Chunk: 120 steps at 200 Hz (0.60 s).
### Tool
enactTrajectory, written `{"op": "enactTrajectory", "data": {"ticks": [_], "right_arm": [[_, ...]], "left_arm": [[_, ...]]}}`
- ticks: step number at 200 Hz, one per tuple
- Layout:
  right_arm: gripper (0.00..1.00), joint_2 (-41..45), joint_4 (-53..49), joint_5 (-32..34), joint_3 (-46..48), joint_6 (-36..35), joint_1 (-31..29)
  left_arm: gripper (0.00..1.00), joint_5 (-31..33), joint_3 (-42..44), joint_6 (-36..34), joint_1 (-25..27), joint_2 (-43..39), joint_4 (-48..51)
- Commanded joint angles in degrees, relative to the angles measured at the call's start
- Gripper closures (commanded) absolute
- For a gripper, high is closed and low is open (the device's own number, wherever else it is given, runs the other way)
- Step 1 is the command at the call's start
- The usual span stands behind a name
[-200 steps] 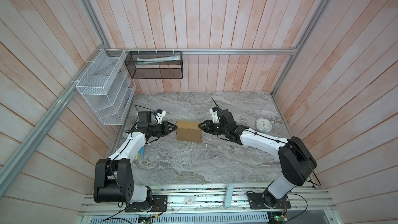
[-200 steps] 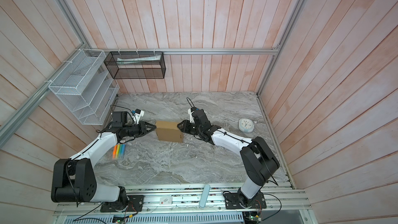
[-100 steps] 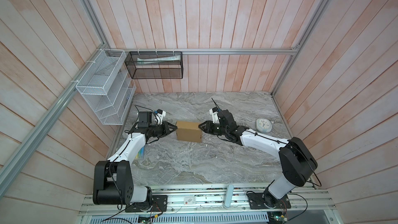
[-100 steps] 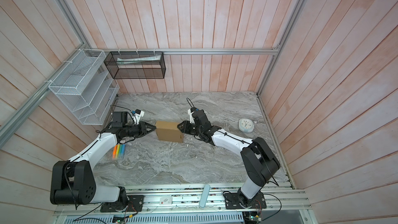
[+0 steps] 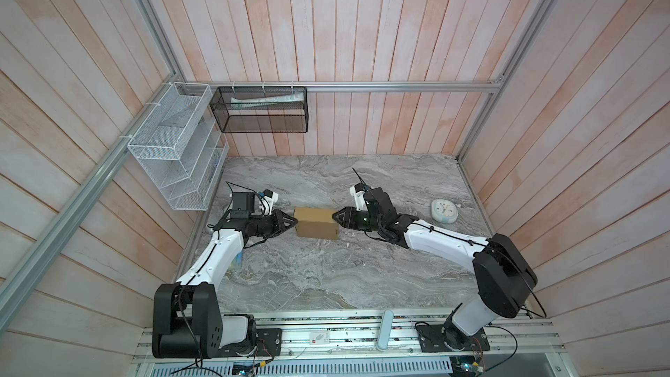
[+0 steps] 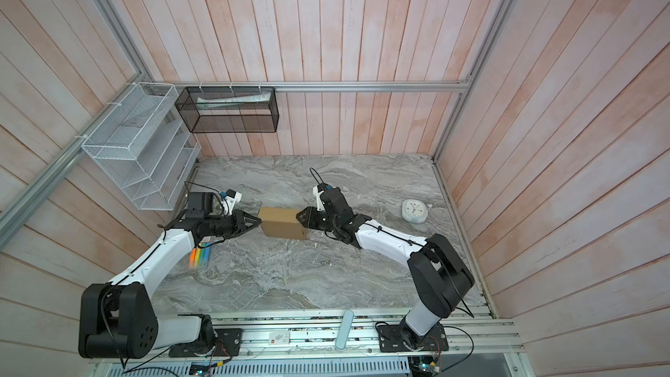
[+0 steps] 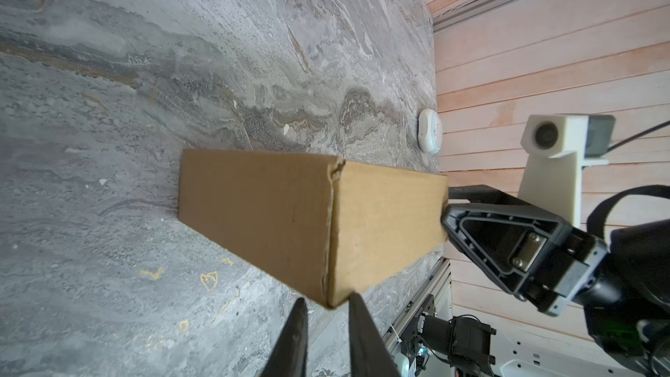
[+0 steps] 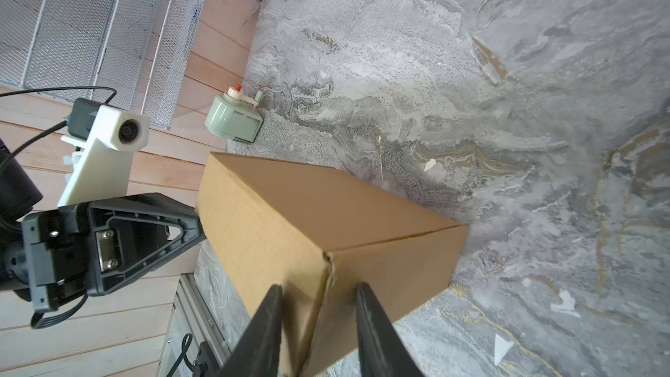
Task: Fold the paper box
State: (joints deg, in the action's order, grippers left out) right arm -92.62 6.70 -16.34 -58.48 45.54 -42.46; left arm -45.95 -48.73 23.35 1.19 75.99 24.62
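Resting closed, left of the counter's (image 5: 326, 284) centre in both top views, the paper box (image 5: 314, 227) is touched at either end by the left gripper (image 5: 294, 225) and the right gripper (image 5: 335, 216).

Left wrist view: fingers narrowly apart, straddling a box corner.

Right wrist view: fingers wider apart, astride another corner.

Uneven pushing could spin or dent the box. Its long axis runs between the counter's left and right edges.
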Motion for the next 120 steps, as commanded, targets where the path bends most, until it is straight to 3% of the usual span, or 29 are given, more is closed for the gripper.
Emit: {"op": "enactTrajectory", "data": {"ticks": [1, 120], "right_arm": [[0.65, 0.7, -4.7, 1.0, 1.8, -1.1, -0.7], [0.65, 4.0, -7.5, 2.8, 4.1, -2.2, -2.6]], "left_arm": [[0.78, 0.6, 1.4, -0.3, 0.3, -1.7, 1.9], [0.78, 0.1, 2.9, -0.5, 0.3, -5.3, 4.4]]}}
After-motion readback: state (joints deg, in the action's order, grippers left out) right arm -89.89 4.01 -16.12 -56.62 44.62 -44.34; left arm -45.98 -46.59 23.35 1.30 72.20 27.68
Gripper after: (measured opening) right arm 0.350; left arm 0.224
